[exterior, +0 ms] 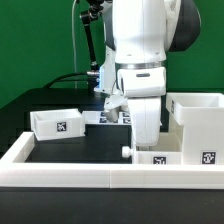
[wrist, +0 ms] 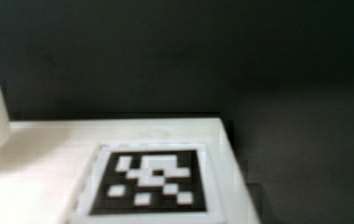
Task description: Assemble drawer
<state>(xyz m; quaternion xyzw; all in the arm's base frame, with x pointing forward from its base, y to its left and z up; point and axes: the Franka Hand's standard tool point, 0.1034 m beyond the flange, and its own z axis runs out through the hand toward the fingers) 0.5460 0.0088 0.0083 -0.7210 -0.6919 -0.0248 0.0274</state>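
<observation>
Exterior view's left: a small white plastic open-top tray (exterior: 57,123) bearing a black-and-white tag stands alone on the black table (exterior: 85,145), well apart from the arm and in no apparent danger. Centre: the two-finger gripper (exterior: 145,140) hangs low over a second white tagged piece (exterior: 160,160), apparently the other tray. Assessed risk: an off-centre descent could shove this piece against the low white wall (exterior: 60,165) or skew it, spoiling later insertion. The fingers are hidden in both views, so released or clenched cannot be determined. The wrist view shows the piece's tagged face (wrist: 147,180) very close beneath. Exterior view's right: the tall white boxy housing (exterior: 195,120) stands just beside that piece.
</observation>
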